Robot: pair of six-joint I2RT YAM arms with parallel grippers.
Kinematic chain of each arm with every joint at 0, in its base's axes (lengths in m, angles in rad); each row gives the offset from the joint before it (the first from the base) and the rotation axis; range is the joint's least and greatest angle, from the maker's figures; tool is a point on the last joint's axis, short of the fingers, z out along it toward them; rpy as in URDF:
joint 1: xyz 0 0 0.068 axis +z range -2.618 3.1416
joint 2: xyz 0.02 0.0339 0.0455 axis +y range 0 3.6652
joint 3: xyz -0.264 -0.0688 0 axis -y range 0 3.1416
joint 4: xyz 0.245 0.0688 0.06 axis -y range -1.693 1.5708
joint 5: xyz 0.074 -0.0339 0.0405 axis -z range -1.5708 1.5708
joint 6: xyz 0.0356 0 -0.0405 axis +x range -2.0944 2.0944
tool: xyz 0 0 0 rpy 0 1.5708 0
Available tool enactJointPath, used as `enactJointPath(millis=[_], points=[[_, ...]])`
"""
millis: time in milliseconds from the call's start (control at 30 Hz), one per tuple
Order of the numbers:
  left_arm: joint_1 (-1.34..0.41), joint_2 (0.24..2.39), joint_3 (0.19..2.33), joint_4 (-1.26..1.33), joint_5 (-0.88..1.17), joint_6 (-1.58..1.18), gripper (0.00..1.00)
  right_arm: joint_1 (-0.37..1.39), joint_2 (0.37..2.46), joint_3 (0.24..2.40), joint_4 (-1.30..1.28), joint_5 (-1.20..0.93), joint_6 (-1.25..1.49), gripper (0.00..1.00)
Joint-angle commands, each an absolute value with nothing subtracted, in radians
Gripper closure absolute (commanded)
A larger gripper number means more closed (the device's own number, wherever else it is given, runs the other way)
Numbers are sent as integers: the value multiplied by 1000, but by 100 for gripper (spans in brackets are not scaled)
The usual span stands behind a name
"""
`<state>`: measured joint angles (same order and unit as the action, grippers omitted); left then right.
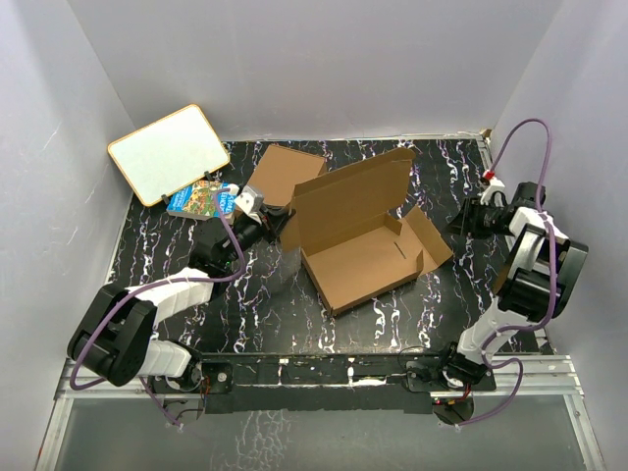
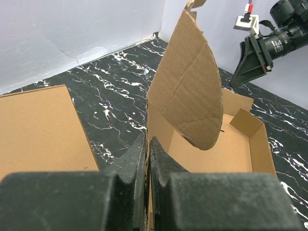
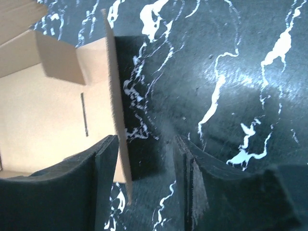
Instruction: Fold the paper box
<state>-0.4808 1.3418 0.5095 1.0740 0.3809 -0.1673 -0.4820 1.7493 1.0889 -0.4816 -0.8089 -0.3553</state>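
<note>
top external view: the paper box (image 1: pixel 368 260) sits half formed in the middle of the table (image 1: pixel 265 324), lid flap raised.
likely light, thin cardboard, stiff only between creases, so hold it by wall edges. left wrist view alone shows the left gripper (image 2: pixel 148 154) pinched on the raised lid's left side flap; right wrist view shows the right gripper (image 3: pixel 144 154), near the right edge, fingers apart by the right wall.

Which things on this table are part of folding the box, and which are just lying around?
In the job: paper box, lid up; left gripper, clamped on its lid's side flap; right gripper, open.
Lying about: flat brown cardboard box; whiteboard; colourful book.
</note>
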Motion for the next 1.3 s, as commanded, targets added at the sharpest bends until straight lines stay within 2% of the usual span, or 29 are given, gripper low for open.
enactJointPath(millis=[0, 233, 467, 533, 600, 700, 733, 833, 1100, 1167, 1267], points=[[-485, 1305, 527, 1070, 404, -160, 100, -493, 1644, 1065, -506, -956, -436, 44], [-485, 1305, 534, 1057, 392, -167, 100, -486, 1714, 1048, -600, -936, -565, 43], [-485, 1314, 544, 1049, 384, -186, 100, -465, 1713, 1024, -572, -868, -567, 46], [-485, 1317, 547, 1046, 380, -194, 100, -455, 1708, 1022, -566, -855, -564, 51], [-485, 1316, 550, 1039, 375, -198, 100, -447, 1707, 1024, -564, -850, -563, 61], [-485, 1311, 552, 1022, 359, -208, 100, -443, 1688, 1025, -571, -869, -574, 87], [-485, 1308, 553, 1012, 350, -215, 100, -443, 1672, 1022, -569, -874, -575, 91], [-485, 1282, 566, 945, 292, -245, 99, -439, 1592, 1003, -546, -873, -568, 92], [-481, 1112, 633, 585, 118, -373, 50, -383, 1383, 936, -424, -738, -495, 92], [-482, 1048, 645, 474, 71, -402, 44, -359, 1361, 928, -406, -695, -484, 92], [-480, 957, 645, 394, 45, -460, 40, -313, 1329, 915, -383, -626, -486, 92]])
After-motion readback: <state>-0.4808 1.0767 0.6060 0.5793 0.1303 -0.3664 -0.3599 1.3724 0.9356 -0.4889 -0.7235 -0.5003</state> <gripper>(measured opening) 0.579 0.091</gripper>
